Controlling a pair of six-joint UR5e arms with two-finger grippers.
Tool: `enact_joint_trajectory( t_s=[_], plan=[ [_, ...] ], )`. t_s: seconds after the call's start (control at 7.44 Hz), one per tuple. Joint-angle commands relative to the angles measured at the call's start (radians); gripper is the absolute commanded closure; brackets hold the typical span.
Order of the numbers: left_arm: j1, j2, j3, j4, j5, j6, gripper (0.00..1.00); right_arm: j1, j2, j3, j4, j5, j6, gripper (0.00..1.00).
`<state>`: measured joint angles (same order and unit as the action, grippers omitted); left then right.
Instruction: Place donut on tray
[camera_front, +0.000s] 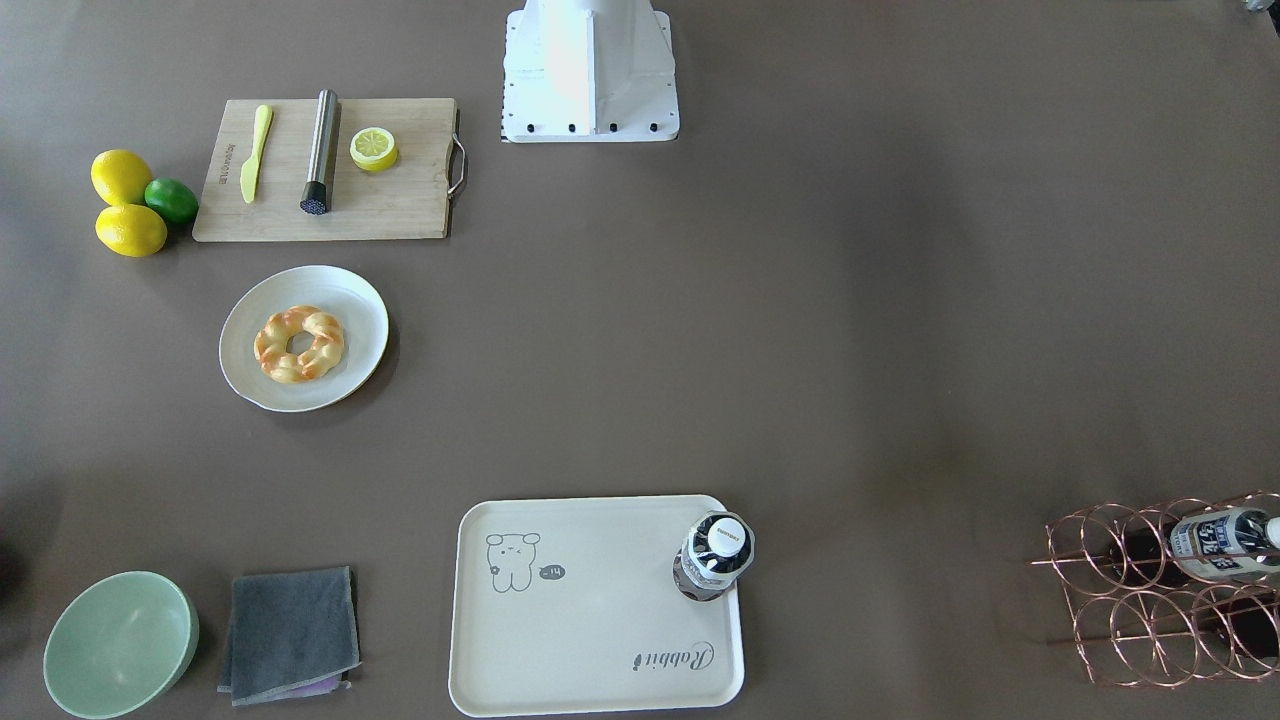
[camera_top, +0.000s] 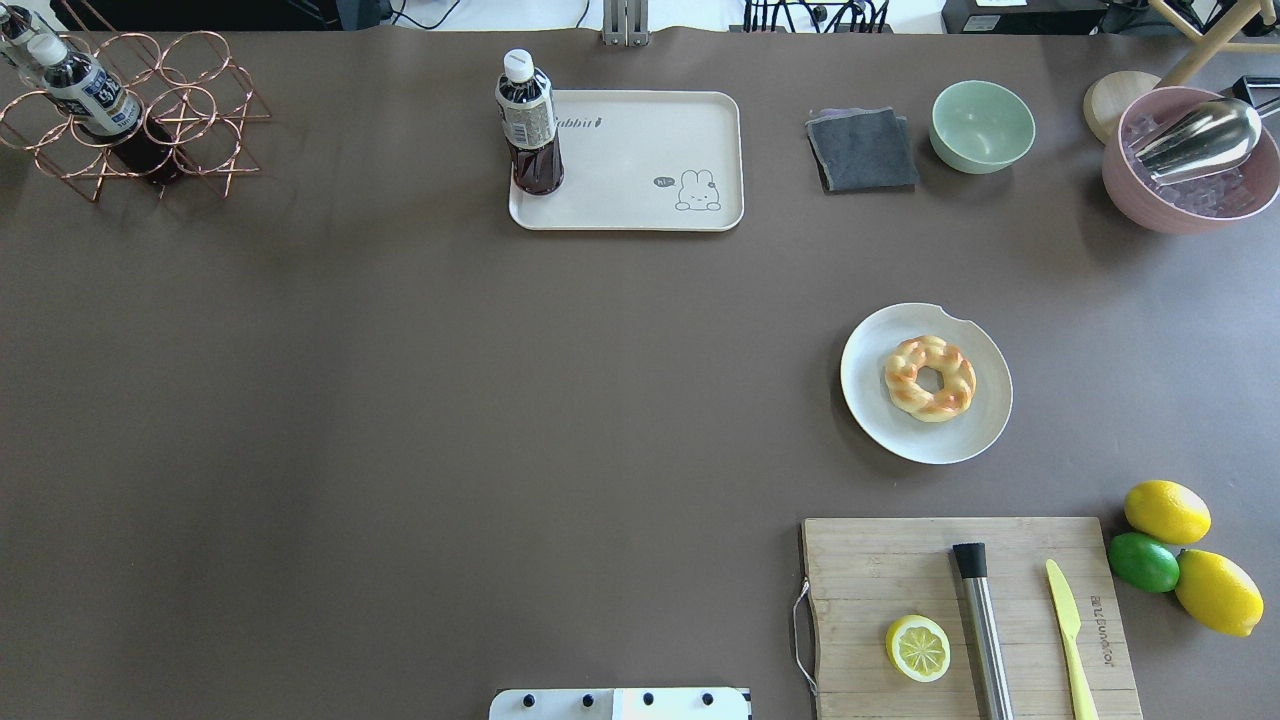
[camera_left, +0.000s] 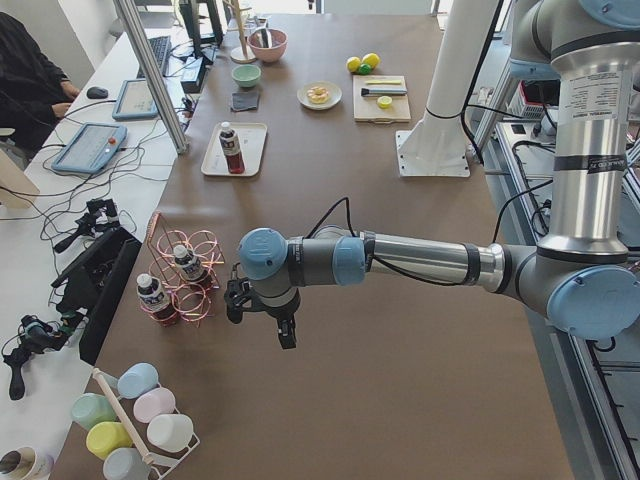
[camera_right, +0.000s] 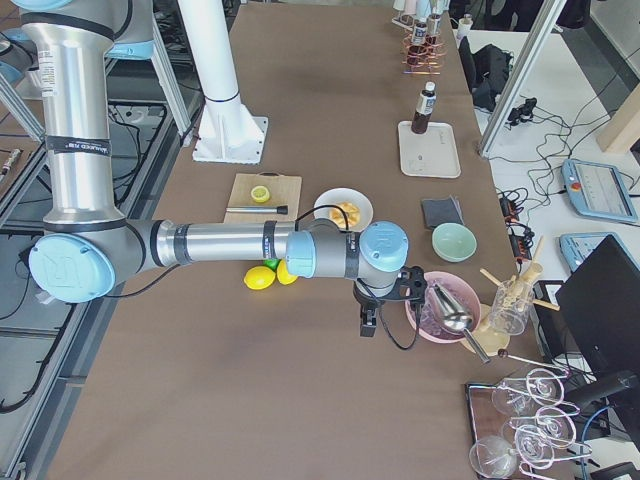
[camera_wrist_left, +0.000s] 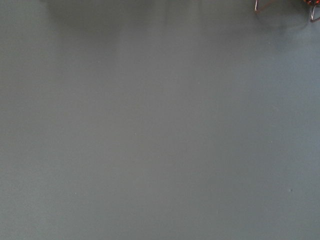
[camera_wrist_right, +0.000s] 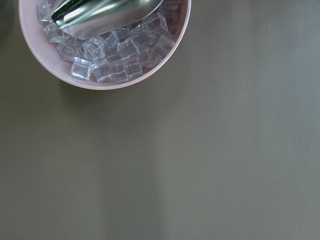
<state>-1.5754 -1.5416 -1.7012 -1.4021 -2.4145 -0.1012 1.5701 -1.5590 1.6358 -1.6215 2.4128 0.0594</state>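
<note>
The donut (camera_front: 299, 344), a golden twisted ring, lies on a round white plate (camera_front: 355, 300); it also shows in the overhead view (camera_top: 929, 378). The cream tray (camera_front: 600, 610) with the bear drawing lies at the table's operator-side edge, also seen from overhead (camera_top: 640, 160). A dark drink bottle (camera_front: 715, 555) stands on one corner of it. The left gripper (camera_left: 262, 322) hangs over bare table near the copper rack, far from both. The right gripper (camera_right: 370, 318) hangs beside the pink bowl. I cannot tell whether either is open or shut.
A cutting board (camera_front: 330, 170) carries a lemon half (camera_front: 374, 148), a yellow knife and a metal rod. Lemons and a lime (camera_front: 171, 199) lie beside it. There are also a green bowl (camera_front: 120, 642), a grey cloth (camera_front: 290, 632), a copper bottle rack (camera_front: 1170, 590) and a pink ice bowl with scoop (camera_wrist_right: 105, 45).
</note>
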Motion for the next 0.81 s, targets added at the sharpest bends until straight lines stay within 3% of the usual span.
enact_joint_trajectory(
  t_s=[0.0, 0.27, 0.4, 0.67],
  plan=[
    [0.000, 0.000, 0.000, 0.002, 0.000, 0.000, 0.02, -0.005, 0.005, 0.019, 0.000, -0.009, -0.001, 0.00],
    [0.000, 0.012, -0.002, 0.000, 0.002, -0.002, 0.02, -0.056, 0.007, 0.093, -0.001, -0.035, 0.023, 0.00],
    [0.000, 0.012, -0.002, 0.000, 0.002, -0.002, 0.02, -0.105, 0.010, 0.142, -0.001, -0.090, 0.115, 0.00],
    [0.000, 0.017, -0.002, 0.000, 0.002, -0.002, 0.02, -0.180, 0.013, 0.223, 0.000, -0.104, 0.247, 0.00]
  ],
)
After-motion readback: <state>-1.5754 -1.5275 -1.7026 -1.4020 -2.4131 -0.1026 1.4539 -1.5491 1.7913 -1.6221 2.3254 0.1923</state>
